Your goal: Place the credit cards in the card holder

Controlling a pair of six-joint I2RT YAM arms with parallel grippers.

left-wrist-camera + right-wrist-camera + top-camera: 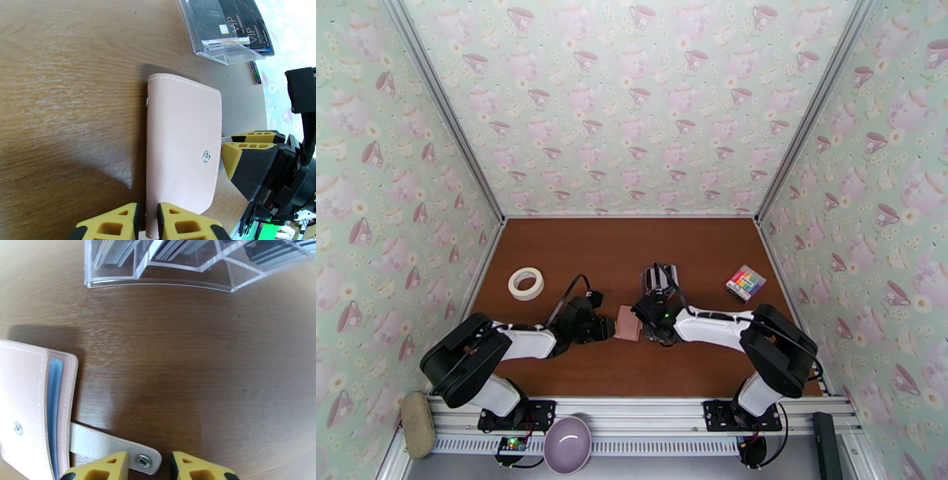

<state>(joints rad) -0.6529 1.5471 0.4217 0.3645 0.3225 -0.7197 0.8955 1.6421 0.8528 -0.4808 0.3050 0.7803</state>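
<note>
Left hand (611,328) and right hand (642,319) flank the card holder (628,324) — mid-table.

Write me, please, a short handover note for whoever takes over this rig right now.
Left gripper: slightly open at the near end of the pink case.
Right gripper: open around the case's loose snap tab.
Cards: in the clear rack beyond the case; none seen inside it.
Done: tab unsnapped, case slightly ajar.
Left to do: open the case, move the cards in.
</note>
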